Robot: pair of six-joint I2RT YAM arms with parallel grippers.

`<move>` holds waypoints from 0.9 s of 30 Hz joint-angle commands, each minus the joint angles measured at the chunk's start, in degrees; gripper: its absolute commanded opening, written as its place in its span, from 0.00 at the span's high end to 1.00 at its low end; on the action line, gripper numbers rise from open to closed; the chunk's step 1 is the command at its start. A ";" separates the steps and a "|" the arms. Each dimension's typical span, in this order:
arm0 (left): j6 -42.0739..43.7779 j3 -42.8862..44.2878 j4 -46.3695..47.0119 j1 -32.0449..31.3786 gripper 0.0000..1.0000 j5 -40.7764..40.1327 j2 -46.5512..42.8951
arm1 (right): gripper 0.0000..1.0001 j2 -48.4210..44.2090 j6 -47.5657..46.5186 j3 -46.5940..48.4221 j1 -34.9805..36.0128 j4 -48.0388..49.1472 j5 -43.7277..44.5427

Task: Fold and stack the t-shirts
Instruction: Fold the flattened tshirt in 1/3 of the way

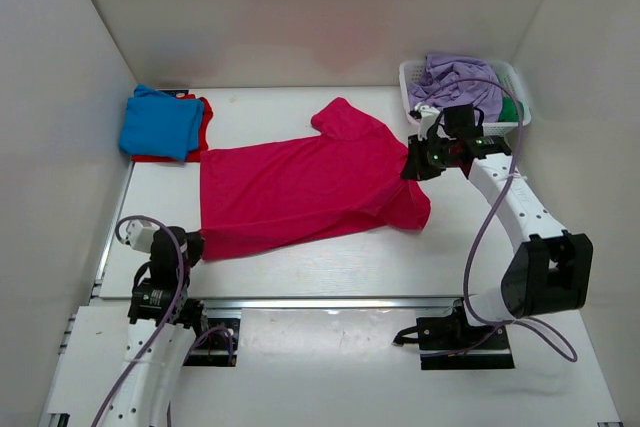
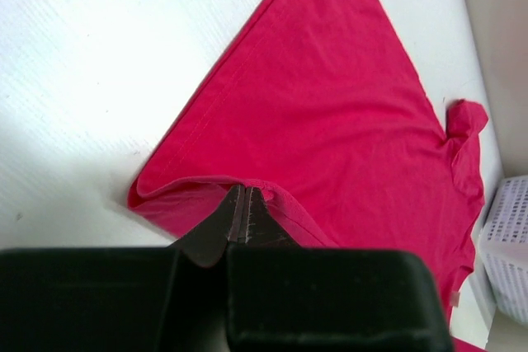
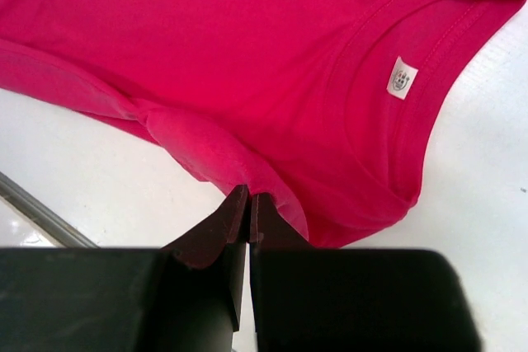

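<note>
While spread nearly flat over the middle of the table [image 1: 300, 267], caught at two edges: crimson-pink t-shirt [image 1: 300, 187]. At 1 o'clock, white basket [image 1: 410, 82] holding lavender t-shirt [image 1: 455, 75] and green t-shirt [image 1: 510, 110]. At 10 o'clock, blue t-shirt [image 1: 160, 122] folded atop red t-shirt [image 1: 203, 117]. Pinched at the 7 o'clock hem corner by left gripper [image 2: 245, 212], closed tight on cloth. Pinched at the 3 o'clock neck edge by right gripper [image 3: 248, 212], likewise closed tight on cloth

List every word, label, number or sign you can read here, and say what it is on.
On the neck label inside the collar of the crimson-pink t-shirt: a small dark mark, too small to read.
No other text shows in any view.
</note>
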 commanded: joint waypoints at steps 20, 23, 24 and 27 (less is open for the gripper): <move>8.55 -3.62 17.20 0.88 1.00 -2.36 3.26 | 1.00 13.68 -4.75 13.25 3.98 4.36 0.97; 8.37 -4.49 17.98 0.79 1.00 -2.53 3.44 | 1.00 15.62 -4.83 14.66 4.60 4.11 0.62; 8.37 -5.19 17.99 0.79 1.00 -2.01 3.44 | 1.00 16.58 -4.83 15.27 4.95 4.63 0.45; 8.37 -5.72 18.60 0.80 1.00 -1.66 3.79 | 1.00 18.43 -5.36 16.76 5.83 4.46 0.88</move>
